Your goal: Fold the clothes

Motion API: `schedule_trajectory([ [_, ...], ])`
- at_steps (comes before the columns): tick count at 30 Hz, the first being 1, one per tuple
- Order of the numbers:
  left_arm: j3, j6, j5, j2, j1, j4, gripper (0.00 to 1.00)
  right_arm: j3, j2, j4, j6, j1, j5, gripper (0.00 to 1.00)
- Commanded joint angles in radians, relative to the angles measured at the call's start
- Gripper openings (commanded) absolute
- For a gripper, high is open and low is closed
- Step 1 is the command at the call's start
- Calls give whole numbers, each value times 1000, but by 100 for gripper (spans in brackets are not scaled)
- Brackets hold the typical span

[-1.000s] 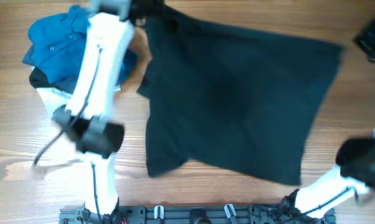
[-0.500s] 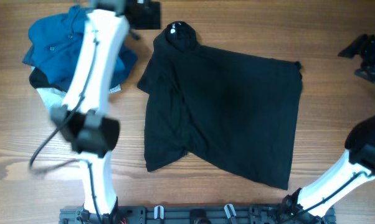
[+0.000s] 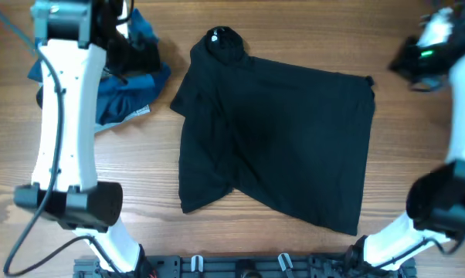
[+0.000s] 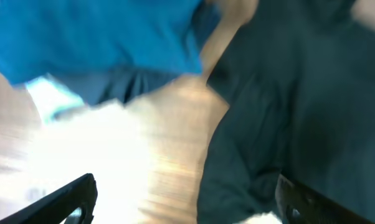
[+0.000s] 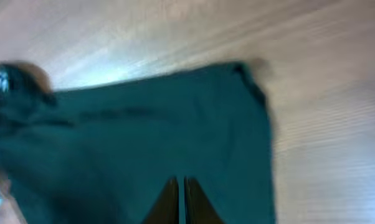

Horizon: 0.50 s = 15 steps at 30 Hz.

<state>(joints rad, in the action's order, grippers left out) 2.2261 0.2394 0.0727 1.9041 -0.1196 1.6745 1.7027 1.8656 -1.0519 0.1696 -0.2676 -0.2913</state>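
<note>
The black shirt [image 3: 279,139] is lying spread out in the middle of the table [image 3: 294,27], its collar [image 3: 221,42] bunching at the far edge and its cloth wrinkling along the side nearer the blue shirt [image 3: 132,77]. The blue shirt is sitting crumpled at the far left corner, just beside the black one and not touching it. The left gripper [image 4: 185,183] is hanging above the table between the two shirts, its fingers [image 4: 72,196] standing wide apart and holding nothing; the wrist picture is blurring. The right gripper [image 5: 180,199] is hovering off the far right corner of the black shirt, its fingers [image 5: 166,202] pressing together with nothing between them. Neither gripper is touching the black shirt.
</note>
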Motion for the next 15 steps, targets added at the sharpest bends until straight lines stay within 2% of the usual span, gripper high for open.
schedule_trajectory([
  [1, -198, 42, -60, 13, 29, -23, 87, -161, 80, 163, 50, 54, 29, 4],
  [4, -356, 37, -121, 13, 30, -97, 88, -238, 158, 334, 54, 64, 47, 4],
  [6, -481, 37, -132, 13, 22, -185, 90, -251, 220, 385, 82, 58, 83, 4],
  [11, -728, 38, -157, 13, 12, -358, 94, -251, 342, 428, 95, 50, 137, 4],
  [15, -870, 38, -217, 13, 8, -467, 93, -251, 438, 436, 62, 35, 354, 4],
])
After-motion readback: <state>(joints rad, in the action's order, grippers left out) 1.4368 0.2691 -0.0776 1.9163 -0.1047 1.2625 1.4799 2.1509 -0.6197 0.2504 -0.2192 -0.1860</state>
